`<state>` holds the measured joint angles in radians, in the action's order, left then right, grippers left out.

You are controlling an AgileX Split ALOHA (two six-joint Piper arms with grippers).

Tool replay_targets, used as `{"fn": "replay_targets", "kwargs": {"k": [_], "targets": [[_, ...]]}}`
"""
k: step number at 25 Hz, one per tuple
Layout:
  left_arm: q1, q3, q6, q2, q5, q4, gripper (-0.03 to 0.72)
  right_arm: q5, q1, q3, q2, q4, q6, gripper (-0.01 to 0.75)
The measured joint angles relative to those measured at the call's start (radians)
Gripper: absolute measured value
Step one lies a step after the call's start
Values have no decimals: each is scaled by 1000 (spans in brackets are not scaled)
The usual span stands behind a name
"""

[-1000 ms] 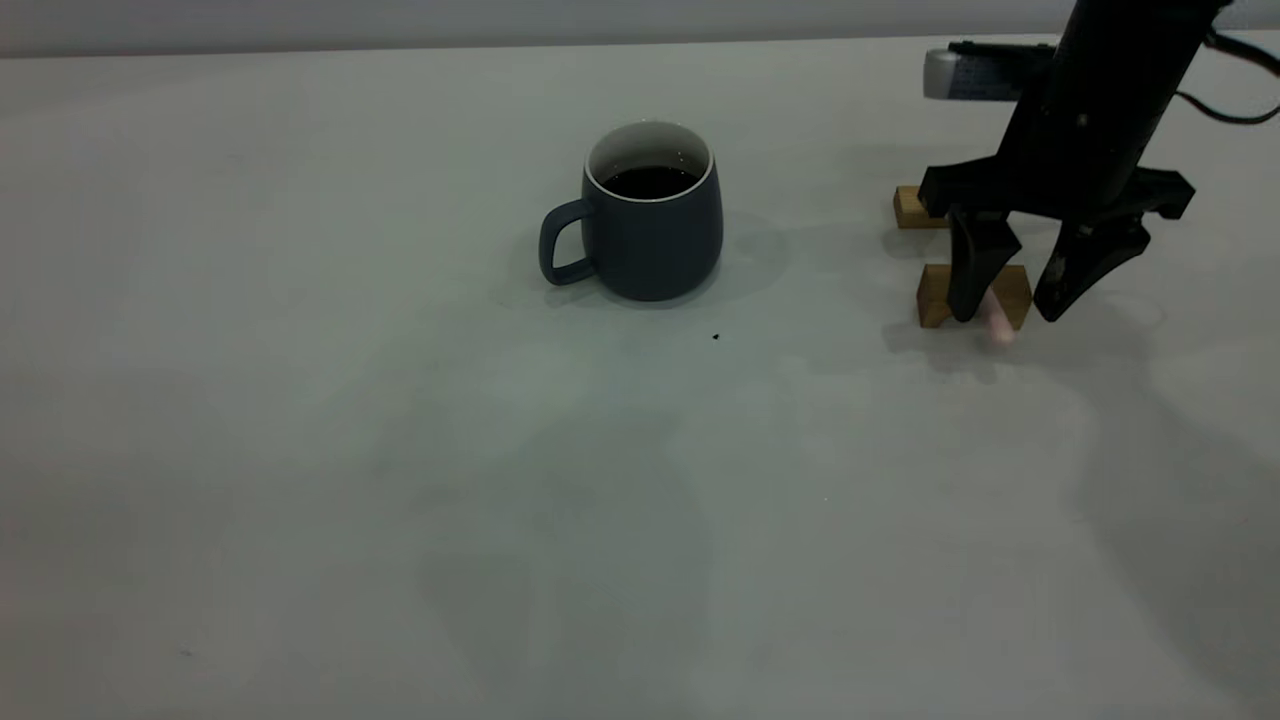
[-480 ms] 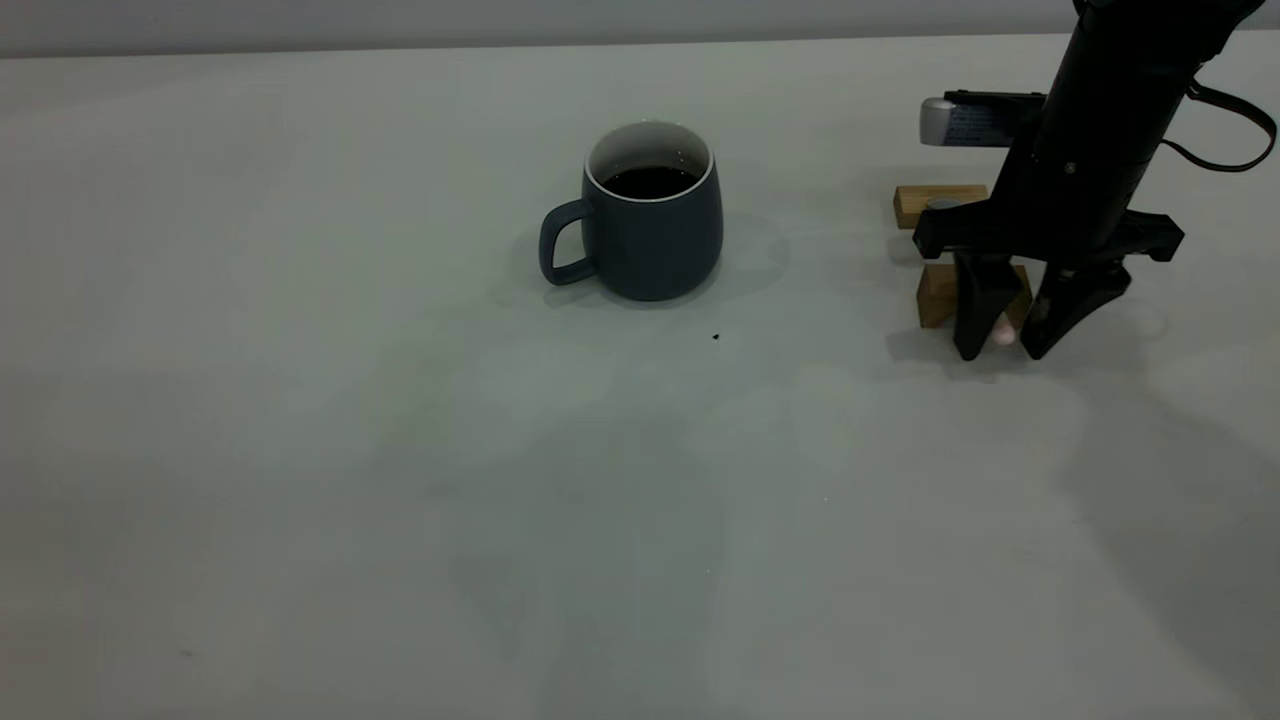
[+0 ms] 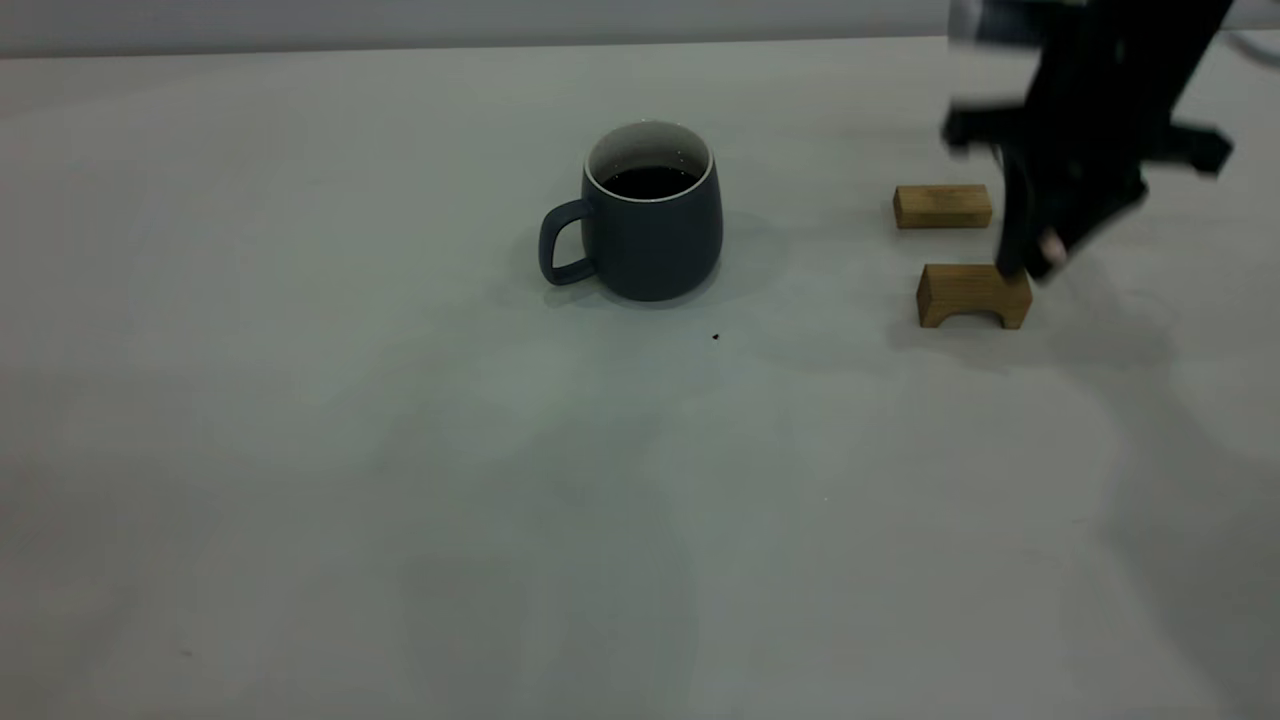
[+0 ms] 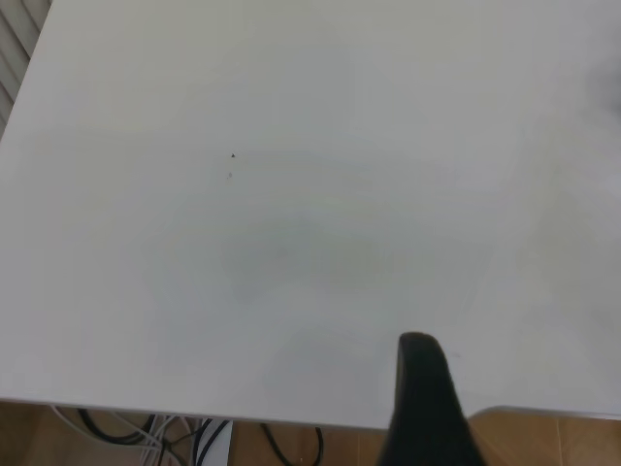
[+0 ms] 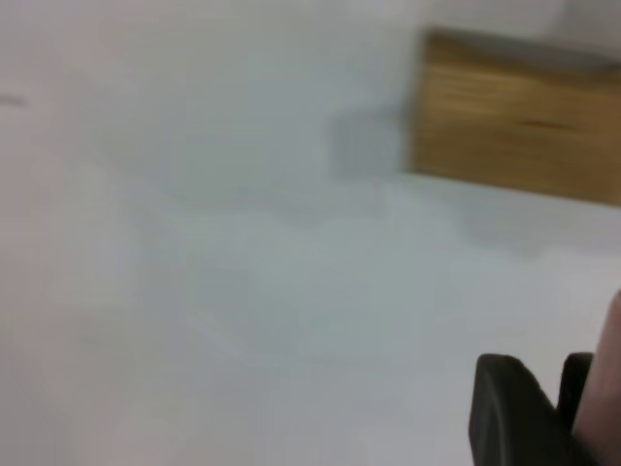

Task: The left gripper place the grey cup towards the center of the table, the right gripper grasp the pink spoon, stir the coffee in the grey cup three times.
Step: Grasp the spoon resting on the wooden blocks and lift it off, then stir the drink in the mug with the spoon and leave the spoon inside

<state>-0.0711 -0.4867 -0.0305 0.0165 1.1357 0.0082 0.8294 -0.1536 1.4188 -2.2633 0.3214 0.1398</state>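
The grey cup [image 3: 650, 240] stands upright near the middle of the table [image 3: 300, 450], handle to the left, with dark coffee [image 3: 650, 182] inside. My right gripper [image 3: 1035, 265] hangs above the table at the far right, well right of the cup, shut on the pink spoon [image 3: 1050, 245]. Only a bit of pink handle shows between its fingers. In the right wrist view the pink spoon [image 5: 609, 379] sits at the edge beside a black finger [image 5: 505, 408]. My left gripper [image 4: 422, 388] is out of the exterior view, over a table edge.
Two wooden blocks lie right of the cup: a flat one [image 3: 942, 206] farther back and an arched one [image 3: 972, 295] nearer, just below the right gripper. One block [image 5: 514, 116] shows in the right wrist view. A tiny black speck [image 3: 715, 337] lies before the cup.
The right gripper came down onto the spoon at the arched block, shut on it, and has risen up and to the right with it. The cup has not moved.
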Motion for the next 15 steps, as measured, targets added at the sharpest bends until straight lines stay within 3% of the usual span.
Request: {"fn": "replay_targets", "kwargs": {"k": [6,15], "targets": [[0,0,0,0,0,0,567,64,-19,24,45,439,110,112],[0,0,0,0,1,0,567,312,-18,37,-70,1019,201,112]]}}
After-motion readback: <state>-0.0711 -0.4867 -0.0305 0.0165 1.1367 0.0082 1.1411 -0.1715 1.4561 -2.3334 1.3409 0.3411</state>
